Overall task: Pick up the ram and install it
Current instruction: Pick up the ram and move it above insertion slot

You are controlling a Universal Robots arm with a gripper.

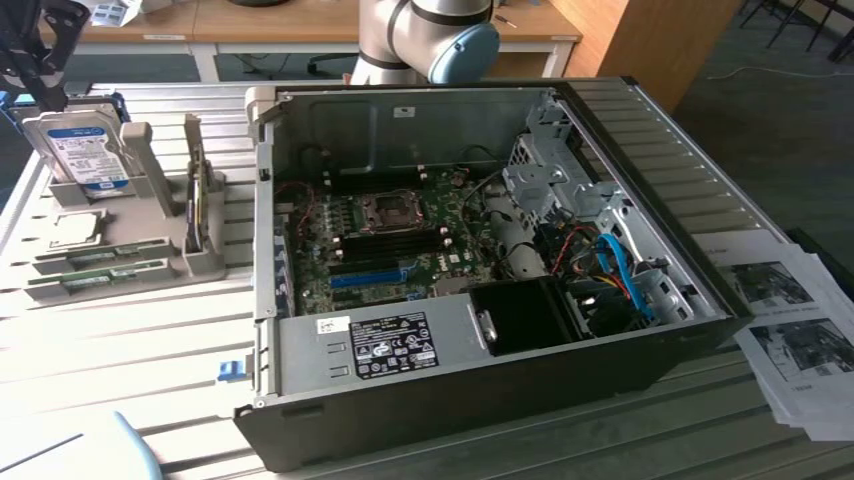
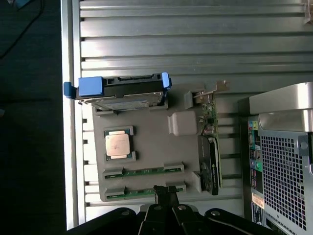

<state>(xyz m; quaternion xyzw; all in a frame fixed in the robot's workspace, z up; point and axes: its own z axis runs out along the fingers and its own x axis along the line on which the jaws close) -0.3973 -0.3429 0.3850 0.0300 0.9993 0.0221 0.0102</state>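
Green ram (image 2: pixel 142 192): sits in the outer slot of the grey holder (image 2: pixel 151 139), with a second stick (image 2: pixel 146 171) in the slot just beside it.
Fingers: the gripper (image 2: pixel 166 192) has them pressed together, pinching nothing, over the ram.
Holder also carries: silver processor (image 2: pixel 118 145), hard drive (image 2: pixel 122 93).
Around: slatted table (image 2: pixel 195 44), open computer case (image 1: pixel 534 200) near the holder.

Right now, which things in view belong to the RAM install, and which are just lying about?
Job in hand: ram stick; second ram stick, both seated in the grey holder; motherboard inside the open computer case; tool, shut, above the holder.

Lying about: hard drive; processor chip; expansion card; printed sheets beside the case.
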